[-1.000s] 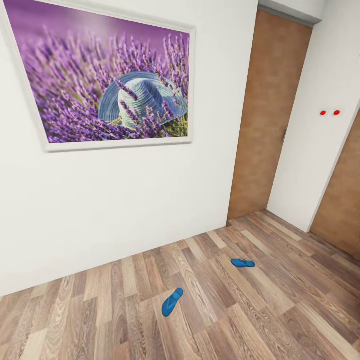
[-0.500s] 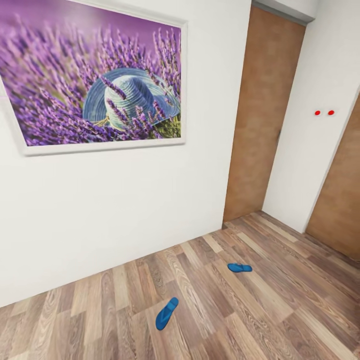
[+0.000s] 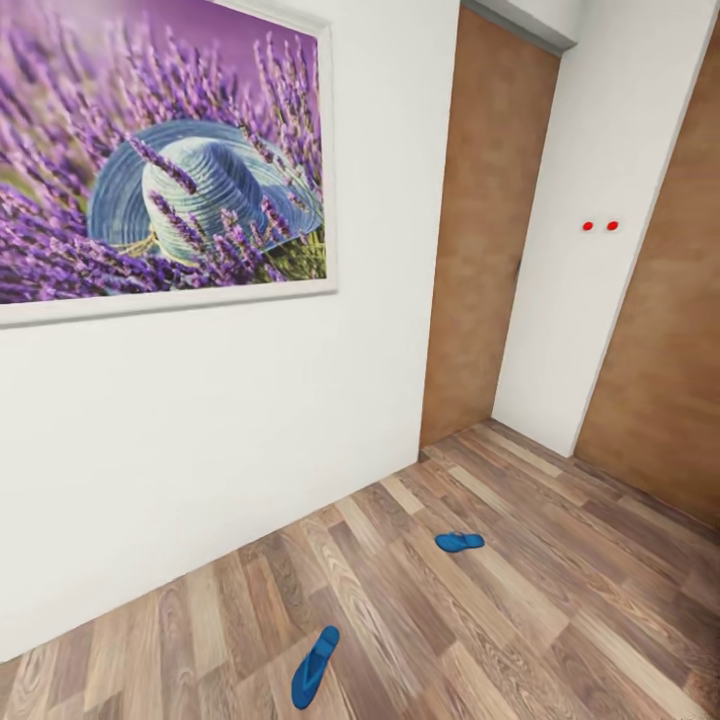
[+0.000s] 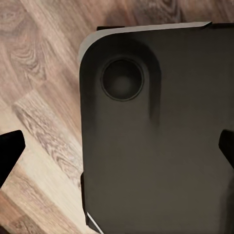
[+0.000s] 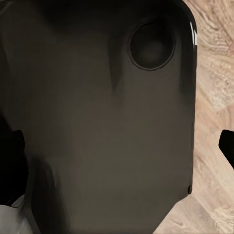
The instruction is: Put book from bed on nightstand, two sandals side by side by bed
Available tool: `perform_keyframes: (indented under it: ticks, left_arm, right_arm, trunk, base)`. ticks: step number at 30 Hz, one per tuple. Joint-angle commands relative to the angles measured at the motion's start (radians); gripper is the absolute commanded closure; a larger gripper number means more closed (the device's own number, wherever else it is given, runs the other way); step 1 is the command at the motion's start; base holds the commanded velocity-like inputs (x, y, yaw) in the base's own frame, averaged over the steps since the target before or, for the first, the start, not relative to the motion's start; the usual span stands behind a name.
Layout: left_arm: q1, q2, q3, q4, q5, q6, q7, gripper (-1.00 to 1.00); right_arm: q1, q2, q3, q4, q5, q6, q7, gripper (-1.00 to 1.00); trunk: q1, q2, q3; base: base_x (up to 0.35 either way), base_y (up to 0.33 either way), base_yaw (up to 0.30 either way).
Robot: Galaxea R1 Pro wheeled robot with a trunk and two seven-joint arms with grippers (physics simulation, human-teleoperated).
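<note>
In the left wrist view a broad dark grey panel of the robot's body has a smooth matte face, one rounded corner and a paler edge along its rim. A round sunken dimple sits near that corner. Black fingertips show at both side edges. In the right wrist view a similar dark panel has rounded corners, a glossy edge and a round dimple.

A white wall carries a framed lavender-and-hat picture; 2 brown wooden doors flank a white pillar above wood-plank floor.
</note>
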Motion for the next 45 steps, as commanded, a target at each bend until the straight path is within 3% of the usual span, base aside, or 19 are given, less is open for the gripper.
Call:
perform_keyframes:
  ticks: [1,20,45]
  left_arm:
    - [0.001,0.001,-0.001,-0.002,0.001,-0.003,-0.002,-1.00]
    - [0.001,0.002,-0.001,-0.002,0.000,-0.012,-0.002,-1.00]
    - [0.001,0.011,-0.001,-0.002,0.000,-0.019,-0.002,-1.00]
  right_arm:
    - [0.000,0.000,-0.003,0.000,-0.007,-0.002,0.001,-1.00]
    - [0.000,0.001,-0.001,0.000,-0.008,-0.002,0.000,-1.00]
    - [0.000,0.003,0.001,-0.002,-0.008,-0.002,-0.001,-1.00]
  trunk:
    - [0.001,0.000,-0.001]
    - [0.001,0.000,-0.001]
    - [0.001,0.000,-0.001]
  base:
    - [0.285,0.222,-0.265]
    - [0.269,0.234,-0.266]
    - [0.027,0.131,-0.266]
